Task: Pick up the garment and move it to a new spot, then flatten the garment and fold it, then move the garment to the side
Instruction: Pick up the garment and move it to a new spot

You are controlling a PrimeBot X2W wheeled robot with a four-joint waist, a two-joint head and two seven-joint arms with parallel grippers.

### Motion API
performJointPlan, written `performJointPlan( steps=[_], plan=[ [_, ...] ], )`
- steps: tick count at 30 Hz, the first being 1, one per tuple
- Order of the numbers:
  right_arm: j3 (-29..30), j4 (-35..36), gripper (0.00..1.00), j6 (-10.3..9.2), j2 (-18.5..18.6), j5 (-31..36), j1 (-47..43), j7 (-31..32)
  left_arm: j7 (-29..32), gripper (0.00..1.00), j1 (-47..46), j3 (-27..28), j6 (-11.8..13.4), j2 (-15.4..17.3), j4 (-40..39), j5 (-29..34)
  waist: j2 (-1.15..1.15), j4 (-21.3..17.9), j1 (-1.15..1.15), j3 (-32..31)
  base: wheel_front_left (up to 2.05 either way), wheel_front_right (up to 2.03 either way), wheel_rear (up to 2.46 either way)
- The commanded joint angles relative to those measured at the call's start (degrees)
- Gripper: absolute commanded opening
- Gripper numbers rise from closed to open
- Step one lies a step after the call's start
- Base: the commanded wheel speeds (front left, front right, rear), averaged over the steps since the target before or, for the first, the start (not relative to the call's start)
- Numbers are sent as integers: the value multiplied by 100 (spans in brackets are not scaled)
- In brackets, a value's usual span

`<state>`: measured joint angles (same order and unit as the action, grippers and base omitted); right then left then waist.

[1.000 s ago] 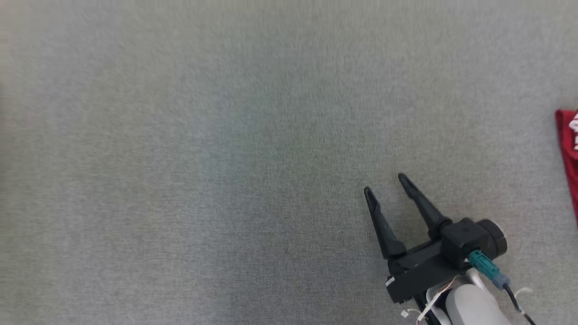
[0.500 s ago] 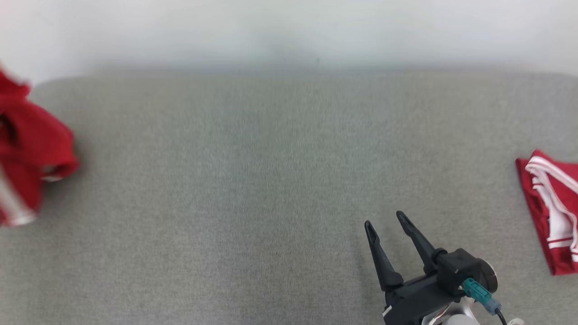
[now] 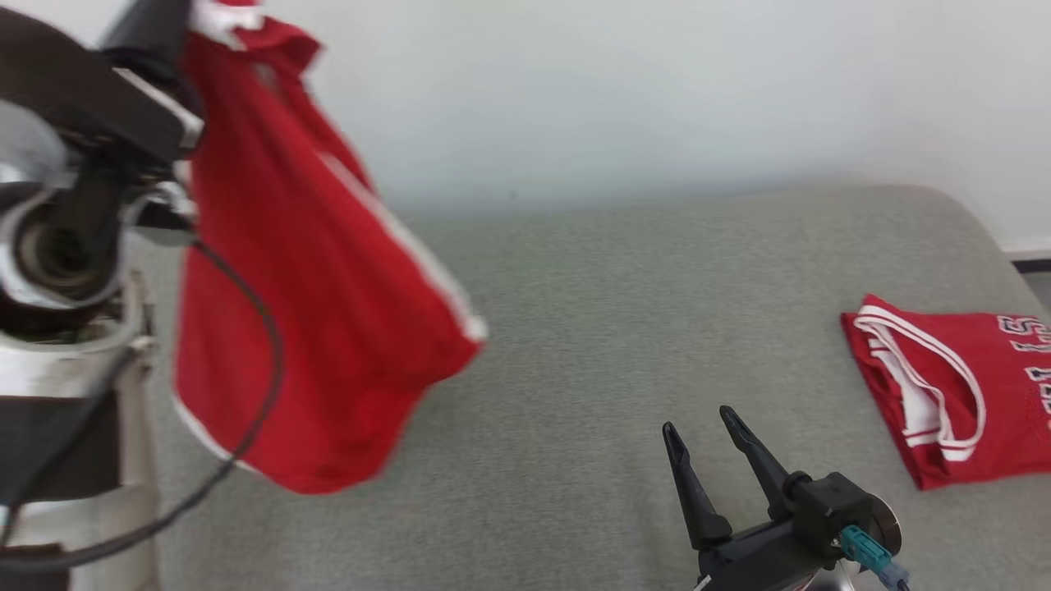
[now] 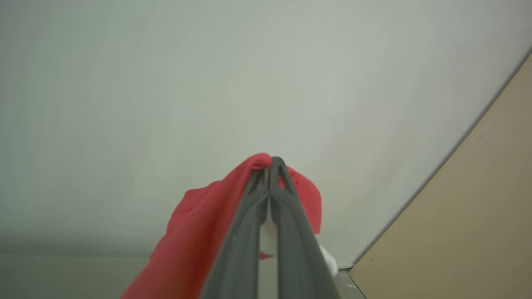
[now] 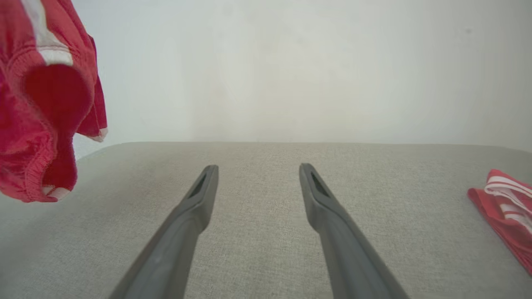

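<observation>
At the bottom edge of the head view, the right gripper [image 3: 698, 419] hovers low over the grey padded surface [image 3: 616, 328]. Its two dark fingers are spread apart and grasp nothing. At the left edge, close to the lens and blurred, the left arm is raised high. A single black cable [image 3: 263, 369] loops down from its wrist.

Count: two grippers, two red pieces of clothing, one padded surface.

The left gripper [image 4: 271, 160] is clenched. In the left wrist view its two fingers meet at the tips, with red cloth pinched between them. From that grip the garment [image 3: 312, 328] hangs over the left part of the surface. It is red with white trim along its edges. Whether its lowest hem touches the padding cannot be told.

Farther right, the folded jersey [image 3: 952, 394] lies flat on the surface. It is red with white-banded openings and white lettering, and the frame's right edge cuts it off. It is well apart from both grippers.

Between the hanging garment and the folded jersey lies a broad stretch of bare grey fabric, and the right gripper is over its near part.

The surface's far edge runs straight across and rounds off at the right corner. Beyond it stands a plain pale wall [image 3: 657, 82]. A beige panel [image 4: 457, 228] meets that wall in the left wrist view.
</observation>
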<state>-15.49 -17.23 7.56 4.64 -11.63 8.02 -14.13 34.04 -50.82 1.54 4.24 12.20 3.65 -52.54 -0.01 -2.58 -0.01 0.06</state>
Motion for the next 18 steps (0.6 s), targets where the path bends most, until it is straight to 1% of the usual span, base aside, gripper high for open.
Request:
performJointPlan(
  steps=[1, 4, 7, 13, 15, 16, 17, 18],
  plan=[
    [-7, 33, 100, -16, -9, -32, -22, -1, -28, 0, -73, -121, -44, -168, -60, -53, 1, -389, 1, -73, 0, 0, 0],
    [-10, 60, 100, -16, -7, -27, -9, 14, -98, 0, -26, -315, -73, -537, -139, -197, 1, -640, 1, -51, 0, 0, 0],
    [-17, 73, 100, -16, -7, -35, -13, 29, -207, 0, 95, -481, -58, -742, -137, -320, 1, -891, 1, -9, 0, 0, 0],
    [41, 103, 100, -16, -24, -43, -52, 17, -759, 0, 599, -709, -46, -905, 103, -637, 1, -1237, 1, 66, 0, 0, 0],
    [61, 113, 100, -16, -16, -43, -70, 10, -1004, 0, 875, -809, -85, -919, 246, -692, 1, -1281, 1, 87, 0, 0, 0],
    [74, 122, 100, -16, -8, -41, -77, 8, -1151, 0, 1031, -874, -86, -925, 345, -669, 1, -1292, 1, 97, 0, 0, 0],
    [74, 122, 100, -16, -8, -41, -77, 8, -1151, 0, 1031, -874, -86, -925, 345, -669, 1, -1292, 1, 97, 0, 0, 0],
    [87, 134, 100, -16, 1, -42, -88, 7, -1301, 0, 1177, -960, -131, -927, 466, -593, 1, -1289, 1, 105, 0, 0, 0]
  ],
)
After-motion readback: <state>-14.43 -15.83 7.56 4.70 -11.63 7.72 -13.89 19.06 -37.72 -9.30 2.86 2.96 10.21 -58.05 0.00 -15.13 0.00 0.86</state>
